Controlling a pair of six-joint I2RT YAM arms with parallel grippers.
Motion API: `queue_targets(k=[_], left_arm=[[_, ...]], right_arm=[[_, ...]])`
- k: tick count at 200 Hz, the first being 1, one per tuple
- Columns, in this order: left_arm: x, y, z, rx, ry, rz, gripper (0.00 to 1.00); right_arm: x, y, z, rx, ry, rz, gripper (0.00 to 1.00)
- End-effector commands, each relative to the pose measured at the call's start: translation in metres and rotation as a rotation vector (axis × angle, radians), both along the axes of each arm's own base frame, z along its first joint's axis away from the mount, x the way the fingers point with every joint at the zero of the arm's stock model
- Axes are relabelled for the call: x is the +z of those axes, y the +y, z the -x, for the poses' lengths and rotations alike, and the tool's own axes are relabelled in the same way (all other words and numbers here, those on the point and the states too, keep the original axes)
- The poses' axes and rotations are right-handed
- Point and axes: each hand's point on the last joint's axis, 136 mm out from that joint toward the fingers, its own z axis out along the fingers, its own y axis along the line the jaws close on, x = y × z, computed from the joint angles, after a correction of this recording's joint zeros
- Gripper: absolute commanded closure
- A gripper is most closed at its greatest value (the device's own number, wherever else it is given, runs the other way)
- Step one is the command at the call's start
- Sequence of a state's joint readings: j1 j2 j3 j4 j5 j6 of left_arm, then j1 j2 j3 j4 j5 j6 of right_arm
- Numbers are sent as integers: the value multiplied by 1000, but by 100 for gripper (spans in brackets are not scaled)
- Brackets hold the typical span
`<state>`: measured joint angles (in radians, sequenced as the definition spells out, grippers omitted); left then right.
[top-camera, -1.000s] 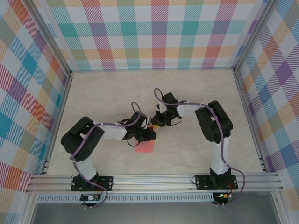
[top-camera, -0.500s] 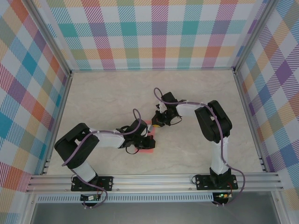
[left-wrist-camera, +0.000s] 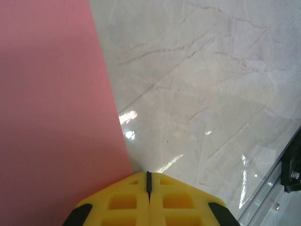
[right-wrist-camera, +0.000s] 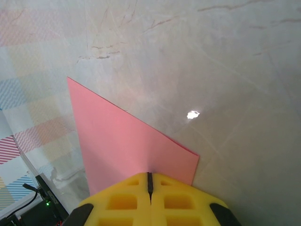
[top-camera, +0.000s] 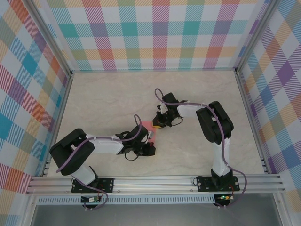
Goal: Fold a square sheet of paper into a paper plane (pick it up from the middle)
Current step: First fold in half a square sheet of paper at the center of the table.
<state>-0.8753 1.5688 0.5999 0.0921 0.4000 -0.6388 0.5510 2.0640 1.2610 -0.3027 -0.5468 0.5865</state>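
Marble tabletop (top-camera: 108, 94) now shows pink sheet (top-camera: 147, 128) beyond my left pincer (left-wrist-camera: 148, 173), which has slid nearward, jaws pressed shut. My right pincer (right-wrist-camera: 149, 174), also shut, rests on a corner: creasing, I judge, not lifting.

Sheet of paper (right-wrist-camera: 127, 141): thin, smooth, matt pink, no sheen. Table (left-wrist-camera: 211, 94): marble-look top, smooth and glossy, with bright light spots on it. My left gripper (left-wrist-camera: 148, 179) and right gripper (right-wrist-camera: 149, 179): yellow plastic, matt, moulded with pockets. Frame rail (top-camera: 155, 181) along the bottom of the top view: bare ribbed metal, dull shine. Walls (top-camera: 160, 33): checked print, material unclear.
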Motion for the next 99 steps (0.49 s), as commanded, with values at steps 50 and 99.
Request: queue_targets(k=[50,99], left_arm=[[54,8,-32,70,-50,-45,93],[63,84,-76,363,-44,-184,56]], right_arm=[[8,-7,-4,-2,-15,65,99],[64,3,-1,25,-150,74,79]])
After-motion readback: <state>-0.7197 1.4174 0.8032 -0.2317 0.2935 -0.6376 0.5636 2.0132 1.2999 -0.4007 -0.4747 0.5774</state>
